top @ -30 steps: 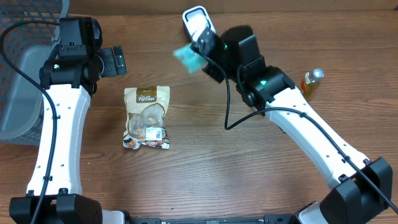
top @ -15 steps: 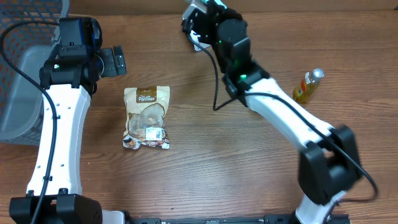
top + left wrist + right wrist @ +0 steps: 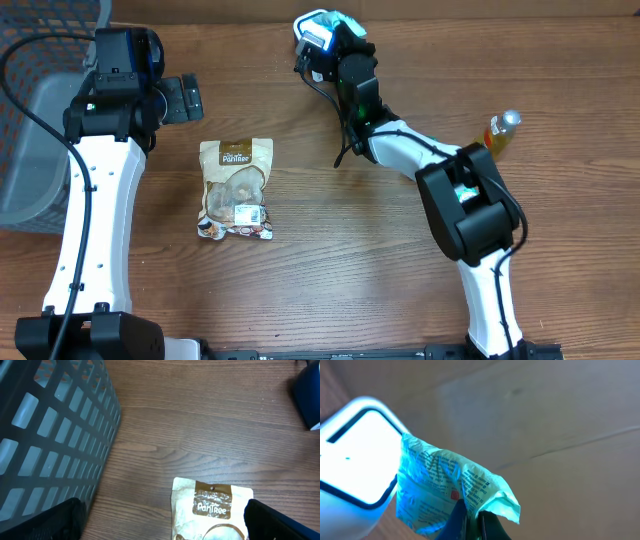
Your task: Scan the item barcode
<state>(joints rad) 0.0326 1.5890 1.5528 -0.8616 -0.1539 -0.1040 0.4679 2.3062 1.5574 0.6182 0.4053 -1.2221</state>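
Right wrist view: your right pincer (image 3: 471, 522) pinches the teal packet (image 3: 447, 485) just beside the lit scanner (image 3: 355, 455), so scanning looks underway. Your left pincer (image 3: 186, 98) hangs spread, and the snack pouch (image 3: 236, 188) probably awaits its turn.

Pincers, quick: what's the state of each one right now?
Left pincer: open, holding nothing.
Right pincer: shut on the teal packet, by the lit scanner.
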